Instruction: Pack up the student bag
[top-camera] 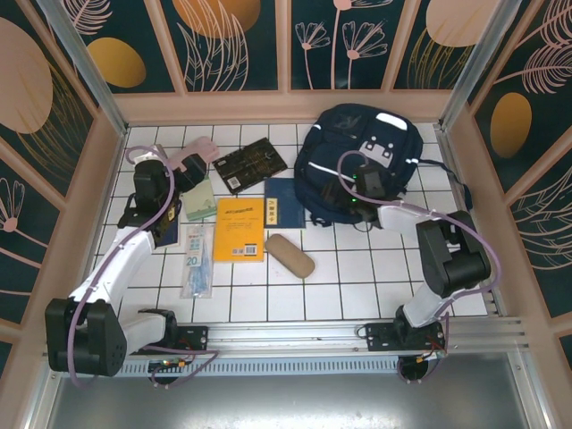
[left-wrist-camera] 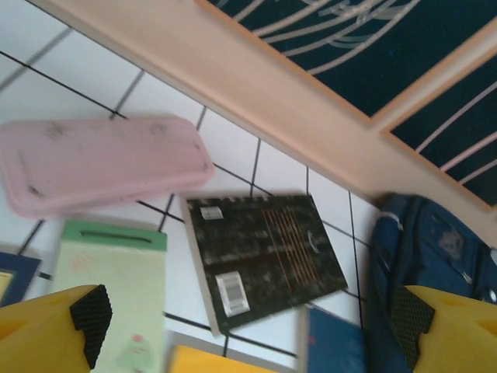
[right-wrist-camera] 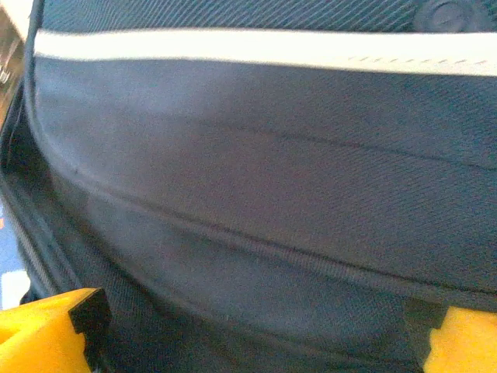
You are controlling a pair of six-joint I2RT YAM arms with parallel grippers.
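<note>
Left fingers (left-wrist-camera: 46, 330) stand open above the white tiled desk (top-camera: 357, 268); right fingers (right-wrist-camera: 46, 330) stand open against the navy-blue fabric backpack (top-camera: 349, 130).

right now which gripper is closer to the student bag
Right. The right gripper is open, right up against the student bag and its front fabric. The left gripper hangs open over the pink case and green notepad, well off to the bag's left.

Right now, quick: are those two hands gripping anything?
Left hand: open, holding nothing.
Right hand: open, close to the student bag, not gripping it.
</note>
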